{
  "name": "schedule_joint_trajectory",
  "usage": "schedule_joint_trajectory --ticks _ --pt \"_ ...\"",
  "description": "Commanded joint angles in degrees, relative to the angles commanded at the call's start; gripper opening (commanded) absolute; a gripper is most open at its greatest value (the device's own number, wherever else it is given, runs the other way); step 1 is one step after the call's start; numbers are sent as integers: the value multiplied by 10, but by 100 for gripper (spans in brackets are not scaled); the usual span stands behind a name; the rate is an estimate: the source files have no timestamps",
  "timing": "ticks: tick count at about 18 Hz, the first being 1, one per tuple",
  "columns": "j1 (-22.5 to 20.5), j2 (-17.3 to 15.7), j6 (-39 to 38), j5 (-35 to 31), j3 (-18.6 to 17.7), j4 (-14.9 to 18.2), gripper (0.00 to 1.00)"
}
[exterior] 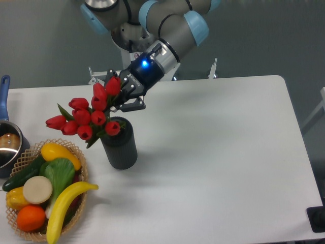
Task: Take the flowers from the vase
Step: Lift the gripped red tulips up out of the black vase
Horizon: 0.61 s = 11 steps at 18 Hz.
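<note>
I held the gripper (pixel 118 99) clamped on the flowers (pixel 84 116), their stems slanting down from the fingers into the vase (pixel 120 147) directly beneath.

One fixed camera looks down steeply from the near side of the counter (pixel 228 152), taking in almost its whole top. The arm (pixel 167 30) enters at 12 o'clock; a basket (pixel 76 203) is cropped at 7 o'clock.

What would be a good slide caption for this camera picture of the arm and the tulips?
Robot gripper holding a bunch of red tulips above the dark ribbed vase.
</note>
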<state>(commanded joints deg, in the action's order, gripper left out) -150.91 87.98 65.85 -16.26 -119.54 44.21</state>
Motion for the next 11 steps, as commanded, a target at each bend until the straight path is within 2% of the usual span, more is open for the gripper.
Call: schedule_joint_trajectory --ticks 11 --pt "-3 0 -162 17 109 0 0"
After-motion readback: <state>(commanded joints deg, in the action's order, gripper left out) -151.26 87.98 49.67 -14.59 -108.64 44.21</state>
